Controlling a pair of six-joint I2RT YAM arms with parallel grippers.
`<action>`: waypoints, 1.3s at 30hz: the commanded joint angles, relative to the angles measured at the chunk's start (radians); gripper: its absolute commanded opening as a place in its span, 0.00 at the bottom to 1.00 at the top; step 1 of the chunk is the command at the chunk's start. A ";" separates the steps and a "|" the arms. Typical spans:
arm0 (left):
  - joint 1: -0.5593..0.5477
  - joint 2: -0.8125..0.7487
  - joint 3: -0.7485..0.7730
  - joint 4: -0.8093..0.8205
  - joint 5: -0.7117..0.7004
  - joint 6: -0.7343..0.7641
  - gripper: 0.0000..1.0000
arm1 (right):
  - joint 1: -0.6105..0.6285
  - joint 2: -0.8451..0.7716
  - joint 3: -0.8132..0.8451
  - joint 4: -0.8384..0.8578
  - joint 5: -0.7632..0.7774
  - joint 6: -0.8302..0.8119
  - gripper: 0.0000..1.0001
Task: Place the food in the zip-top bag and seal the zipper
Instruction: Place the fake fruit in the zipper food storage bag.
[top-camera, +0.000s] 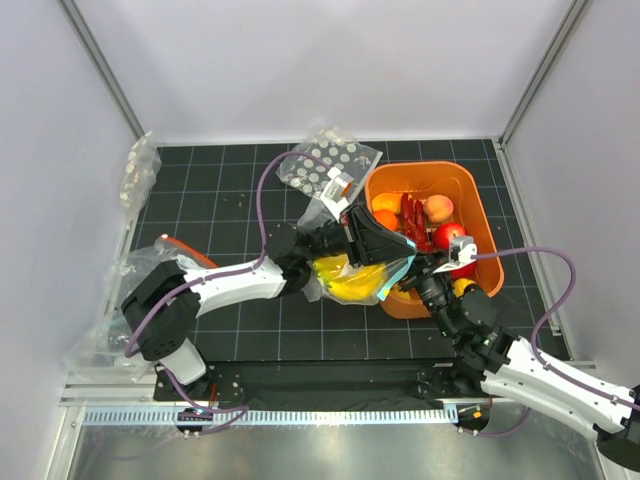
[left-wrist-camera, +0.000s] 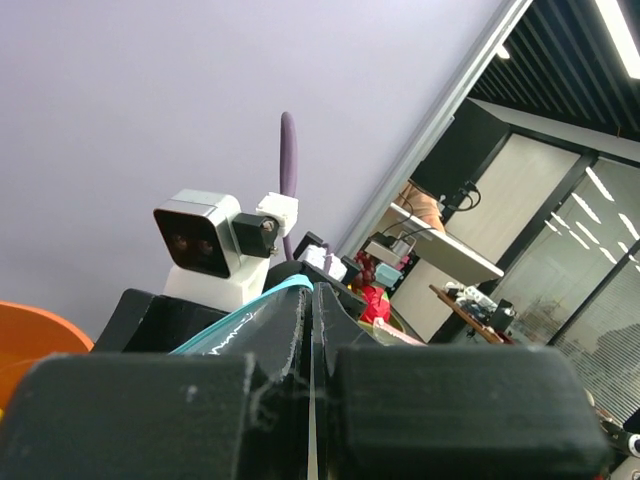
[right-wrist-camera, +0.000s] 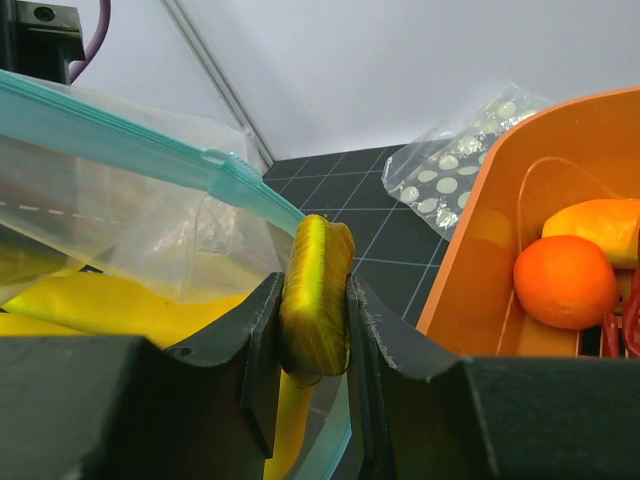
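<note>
Top external, far L: spare clear bags (top-camera: 138, 172) at L edge of black grid mat (top-camera: 240, 200); one more w/ orange-red strip (top-camera: 185, 250) beside L arm.
L claw: left gripper (left-wrist-camera: 312, 310) pressed fully together, teal zipper (left-wrist-camera: 250, 303) pinched betw. fingers; L wrist view looks up past fingertips at wall.
Bag spot: zip-top bag (top-camera: 335, 275) mid-mat, just L of orange bin (top-camera: 470, 195), reached by both arms.
Bag axis: long axis approx L–R across mat; mouth end at R, facing bin and R arm.
Zipper line: in R wrist view slants from upper L down to R, ending just beside gripped fruit; second teal edge low by R finger, so mouth parted there.
Banana: banana bunch (top-camera: 350, 285) inside bag, yellow showing thru plastic; long axis approx L–R, same as bag.
Dotted bag: clear bag w/ white dots (top-camera: 325, 165) behind zip-top bag, near bin's far-L corner.
R claw: right gripper (right-wrist-camera: 315, 300) clamped on separate small green-streaked yellow fruit, upright betw. fingers at bag mouth.
Bin contents: orange (right-wrist-camera: 565, 280) w/ mango-like piece (right-wrist-camera: 600, 225) just behind it; red chillies (top-camera: 412, 215) and apple (top-camera: 450, 233) alongside.
Writing: faint square print (right-wrist-camera: 215, 235) on zip-top bag, unreadable.
</note>
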 joint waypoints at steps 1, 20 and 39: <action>-0.008 0.013 0.043 0.073 0.011 -0.012 0.00 | 0.021 0.017 0.055 0.069 -0.215 -0.021 0.01; 0.139 -0.099 -0.199 -0.026 0.071 0.089 0.00 | 0.022 0.229 0.064 0.176 -0.419 -0.058 0.01; 0.150 -0.186 -0.491 -0.099 -0.061 0.209 0.00 | 0.054 0.454 0.099 0.251 -0.413 -0.075 0.01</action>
